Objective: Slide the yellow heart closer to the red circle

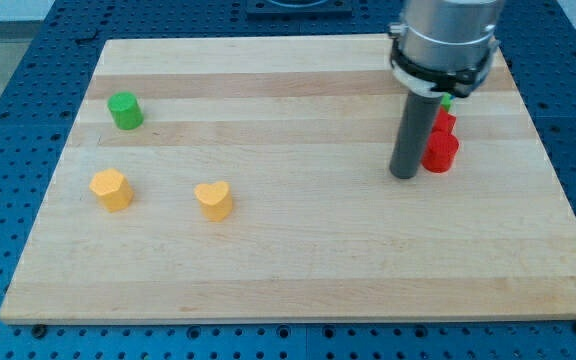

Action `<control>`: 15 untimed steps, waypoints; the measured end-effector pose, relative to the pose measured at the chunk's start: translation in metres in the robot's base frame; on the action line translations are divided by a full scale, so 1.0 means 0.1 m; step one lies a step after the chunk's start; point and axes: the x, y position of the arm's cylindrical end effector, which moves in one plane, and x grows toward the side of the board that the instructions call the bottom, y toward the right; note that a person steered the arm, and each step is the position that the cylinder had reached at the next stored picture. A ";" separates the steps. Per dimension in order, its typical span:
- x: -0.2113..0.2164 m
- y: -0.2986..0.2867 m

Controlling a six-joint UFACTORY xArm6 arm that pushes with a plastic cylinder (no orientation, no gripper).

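- The arm comes down from the view's top right, a silver-grey cylinder with a black collar, ending in a straight dark rod held upright
- My tip (404,175) rests on the bench (298,260), just left of the red blocks; no jaws here, only the rod, holding nothing
- The red circle (441,152) is a squat glossy cylinder beside the rod, with a 2nd red block (445,122) right behind it, shape unclear
- A sliver of green block (446,102) peeks out under the collar
- The yellow heart (214,199) sits well apart toward the view's left
- Further left, a yellow-orange faceted block (111,188) and a green cylinder (125,110)
- The bench is pale, smooth, striped wood
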 end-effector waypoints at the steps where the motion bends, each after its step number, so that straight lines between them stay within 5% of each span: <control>1: -0.01 -0.33; 4: -0.03 -1.92; 6: 0.49 -2.38; 10: 0.86 -2.36; 13: 0.66 -0.81; 15: 0.70 -1.02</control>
